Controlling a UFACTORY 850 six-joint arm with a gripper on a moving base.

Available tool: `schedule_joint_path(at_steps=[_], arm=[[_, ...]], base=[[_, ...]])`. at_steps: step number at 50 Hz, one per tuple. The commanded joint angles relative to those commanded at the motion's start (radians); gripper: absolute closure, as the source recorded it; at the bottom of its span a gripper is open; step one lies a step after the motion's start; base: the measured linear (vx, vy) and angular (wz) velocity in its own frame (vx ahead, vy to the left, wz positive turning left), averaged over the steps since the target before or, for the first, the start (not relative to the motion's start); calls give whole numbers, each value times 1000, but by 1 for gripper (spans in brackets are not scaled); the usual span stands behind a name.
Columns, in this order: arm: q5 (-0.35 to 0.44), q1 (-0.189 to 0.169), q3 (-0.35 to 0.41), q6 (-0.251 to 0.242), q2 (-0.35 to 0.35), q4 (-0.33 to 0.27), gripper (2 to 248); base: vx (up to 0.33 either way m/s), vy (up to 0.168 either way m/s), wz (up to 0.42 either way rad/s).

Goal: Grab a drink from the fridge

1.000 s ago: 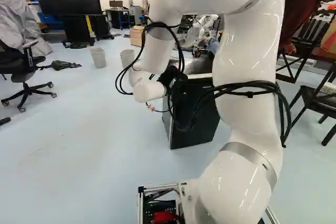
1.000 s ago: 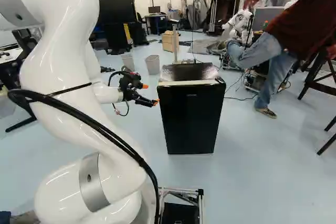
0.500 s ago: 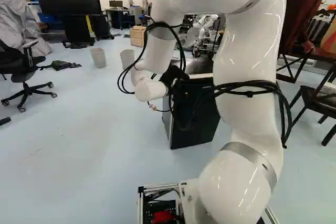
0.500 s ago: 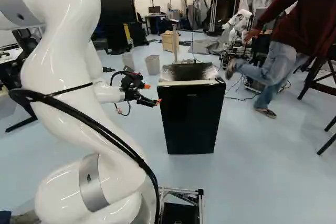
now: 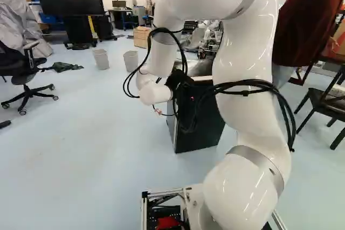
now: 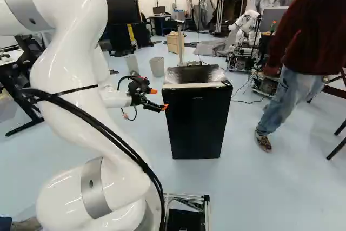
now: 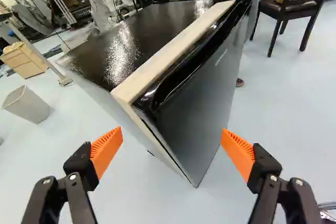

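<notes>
In the right base view my gripper (image 6: 158, 99) is beside the upper left edge of the small black fridge (image 6: 198, 123). The fridge door is closed against its body. In the wrist view my gripper (image 7: 172, 148) stands wide open with nothing between its orange pads, and the fridge (image 7: 197, 103) rises ahead of it, a near corner and the door's side edge facing the fingers. Whether a fingertip touches the fridge, I cannot tell. In the left base view the arm and its cables partly cover the fridge (image 5: 202, 133). No drink shows.
A person (image 6: 303, 63) walks right of the fridge. Two bins, one of them pale (image 6: 157, 66), and a wooden crate (image 6: 174, 42) stand behind it. Another robot (image 6: 247, 28) is at the back. Dark chairs (image 5: 329, 100) stand at the right, an office chair (image 5: 24, 76) at the left.
The arm has shifted slightly, its upper links moving left in the left base view and right in the right base view. The gripper is slightly lower and nearer the fridge. The person has come closer.
</notes>
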Motion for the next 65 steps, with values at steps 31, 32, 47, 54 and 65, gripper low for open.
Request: schedule_joint_path(at_steps=[31, 32, 47, 54, 65], arm=[[0, -35, -17, 0, -23, 0, 3], [0, -35, -17, 0, -23, 0, 3], [0, -38, -17, -11, -23, 0, 3], [0, -38, -17, -68, -23, 0, 3], [0, -38, -17, -102, -23, 0, 3]], base=[[0, 0, 0], [0, 0, 0], [0, 0, 0], [0, 0, 0], [0, 0, 0]])
